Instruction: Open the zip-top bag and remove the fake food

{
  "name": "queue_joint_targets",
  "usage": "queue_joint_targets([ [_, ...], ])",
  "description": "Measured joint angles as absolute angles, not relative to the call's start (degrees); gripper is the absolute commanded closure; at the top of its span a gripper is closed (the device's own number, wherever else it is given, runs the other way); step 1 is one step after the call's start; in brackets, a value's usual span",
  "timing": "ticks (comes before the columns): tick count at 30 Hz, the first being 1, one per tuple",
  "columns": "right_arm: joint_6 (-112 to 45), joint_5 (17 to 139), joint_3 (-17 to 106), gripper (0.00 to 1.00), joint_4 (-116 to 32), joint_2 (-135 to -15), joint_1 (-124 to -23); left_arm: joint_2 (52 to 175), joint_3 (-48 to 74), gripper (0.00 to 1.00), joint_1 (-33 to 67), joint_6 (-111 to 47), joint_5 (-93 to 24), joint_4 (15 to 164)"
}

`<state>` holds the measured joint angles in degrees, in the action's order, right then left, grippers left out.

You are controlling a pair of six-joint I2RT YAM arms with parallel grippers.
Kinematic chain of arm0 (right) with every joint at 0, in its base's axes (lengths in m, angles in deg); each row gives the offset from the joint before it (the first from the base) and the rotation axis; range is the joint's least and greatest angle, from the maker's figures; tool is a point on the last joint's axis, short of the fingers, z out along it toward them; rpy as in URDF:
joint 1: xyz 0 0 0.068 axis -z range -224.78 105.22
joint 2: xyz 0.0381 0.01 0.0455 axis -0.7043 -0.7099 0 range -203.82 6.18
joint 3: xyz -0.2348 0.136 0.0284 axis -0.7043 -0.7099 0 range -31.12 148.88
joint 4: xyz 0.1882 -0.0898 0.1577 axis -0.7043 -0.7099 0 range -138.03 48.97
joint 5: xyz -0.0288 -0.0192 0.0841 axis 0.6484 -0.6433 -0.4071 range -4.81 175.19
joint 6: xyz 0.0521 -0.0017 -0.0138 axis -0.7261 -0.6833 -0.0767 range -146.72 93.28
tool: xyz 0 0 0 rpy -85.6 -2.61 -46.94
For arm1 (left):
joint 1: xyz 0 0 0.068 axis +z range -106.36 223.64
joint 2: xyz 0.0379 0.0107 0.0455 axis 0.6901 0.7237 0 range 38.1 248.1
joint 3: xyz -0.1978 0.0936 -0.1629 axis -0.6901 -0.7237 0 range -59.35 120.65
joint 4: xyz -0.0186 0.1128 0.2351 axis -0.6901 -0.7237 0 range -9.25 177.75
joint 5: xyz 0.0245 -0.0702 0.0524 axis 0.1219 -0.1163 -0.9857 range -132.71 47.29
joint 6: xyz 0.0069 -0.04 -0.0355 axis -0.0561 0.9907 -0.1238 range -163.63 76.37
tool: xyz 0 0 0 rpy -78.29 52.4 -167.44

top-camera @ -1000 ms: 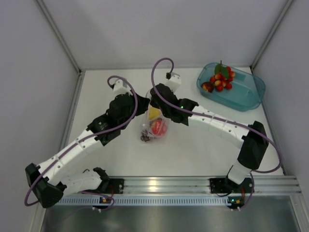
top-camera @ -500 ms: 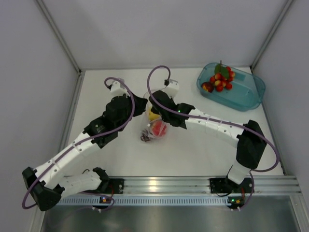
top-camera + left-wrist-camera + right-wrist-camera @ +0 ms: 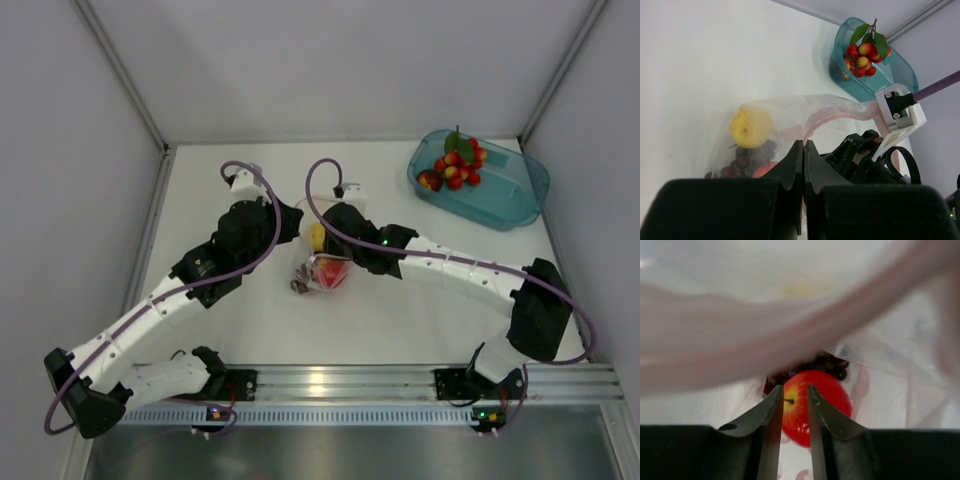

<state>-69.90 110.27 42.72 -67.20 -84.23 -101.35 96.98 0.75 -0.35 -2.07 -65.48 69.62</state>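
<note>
The clear zip-top bag (image 3: 306,268) lies mid-table with its pink zip strip (image 3: 840,107) pulled open. Inside it are a yellow lemon (image 3: 751,126), a dark grape bunch (image 3: 742,159) and a red apple (image 3: 822,400). My left gripper (image 3: 804,143) is shut on the bag's zip edge and holds it up at the bag's left (image 3: 292,222). My right gripper (image 3: 795,387) is in the bag's mouth (image 3: 337,245), its jaws a little apart just above the apple, with nothing between them. Red berries with green leaves (image 3: 460,160) lie in the tub.
A teal translucent tub (image 3: 505,200) stands at the back right, also in the left wrist view (image 3: 890,75). Grey walls close the table at the left, back and right. An aluminium rail (image 3: 330,380) runs along the near edge.
My right gripper has moved nearer and down into the bag's mouth, toward the apple. My left gripper has stayed on the bag's edge, almost still.
</note>
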Motion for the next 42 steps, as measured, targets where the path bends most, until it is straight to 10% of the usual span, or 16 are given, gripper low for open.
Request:
queue_joint_targets([
  [42, -38.6, 97.7, 27.4, 0.7, -45.3, -82.7, -105.7, 94.2, -4.5, 1.0, -0.4, -2.1, -58.6, 69.2],
])
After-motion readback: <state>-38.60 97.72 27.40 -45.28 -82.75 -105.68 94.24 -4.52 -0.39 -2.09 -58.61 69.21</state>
